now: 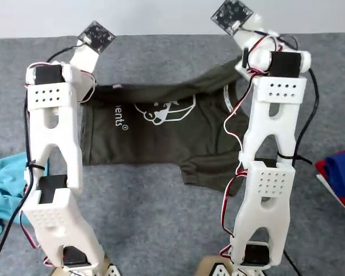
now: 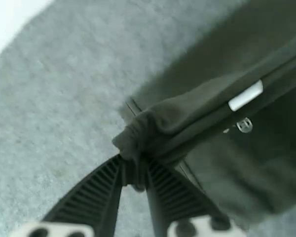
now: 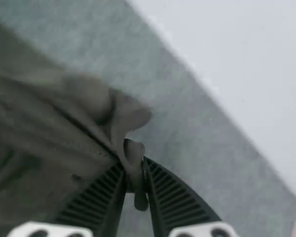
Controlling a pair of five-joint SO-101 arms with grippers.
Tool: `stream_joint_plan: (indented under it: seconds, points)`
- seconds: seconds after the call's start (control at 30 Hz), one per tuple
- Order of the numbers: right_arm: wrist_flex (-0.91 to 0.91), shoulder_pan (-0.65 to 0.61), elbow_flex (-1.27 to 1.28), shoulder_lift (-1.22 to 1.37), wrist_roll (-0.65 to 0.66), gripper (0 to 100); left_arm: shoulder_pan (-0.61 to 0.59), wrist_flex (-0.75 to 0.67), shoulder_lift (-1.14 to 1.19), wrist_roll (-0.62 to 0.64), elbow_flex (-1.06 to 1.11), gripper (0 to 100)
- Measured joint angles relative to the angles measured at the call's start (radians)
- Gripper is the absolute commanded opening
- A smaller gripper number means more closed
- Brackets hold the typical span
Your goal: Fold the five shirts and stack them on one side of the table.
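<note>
A dark olive shirt [image 1: 161, 132] with a white print lies spread between the two arms, its far edge lifted off the grey table. My left gripper [image 2: 135, 173] is shut on a bunched corner of the olive shirt [image 2: 197, 118] at its far left, near a white label [image 2: 245, 95]. At the far right, my right gripper [image 3: 134, 180] is shut on a pinched fold of the olive shirt [image 3: 64, 123]. In the high view the left arm [image 1: 52, 115] and right arm [image 1: 273, 115] stretch toward the table's back edge.
A teal shirt [image 1: 3, 184] lies crumpled at the left edge. A blue and red garment [image 1: 339, 172] sits at the right edge. Grey felt [image 1: 161, 230] covers the table; a white wall runs behind the back edge.
</note>
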Motion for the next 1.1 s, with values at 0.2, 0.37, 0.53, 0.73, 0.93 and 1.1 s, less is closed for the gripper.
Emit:
stream_joint_plan:
  seconds: [0.2, 0.37, 0.53, 0.73, 0.93, 1.1]
  points:
    - [0.064, 0.002, -0.002, 0.0, 0.0, 1.1, 0.0, 0.075, 0.0, -0.081, 0.0, 1]
    - [0.064, 0.011, 0.052, -0.003, 0.0, 1.3, 0.0, 0.138, 0.0, -0.13, 0.0, 1]
    - [0.066, 0.018, 0.327, -0.143, -0.038, 1.3, -0.011, 0.146, 0.0, -0.141, 0.0, 1]
    - [0.066, 0.018, 0.667, -0.367, -0.13, 1.2, -0.048, 0.146, 0.0, -0.14, 0.0, 1]
    - [0.066, 0.018, 0.936, -0.583, -0.166, 1.2, -0.049, 0.146, 0.0, -0.141, 0.049, 1]
    - [0.066, 0.018, 1.206, -0.72, -0.169, 1.2, -0.049, 0.146, 0.0, -0.17, 0.087, 1]
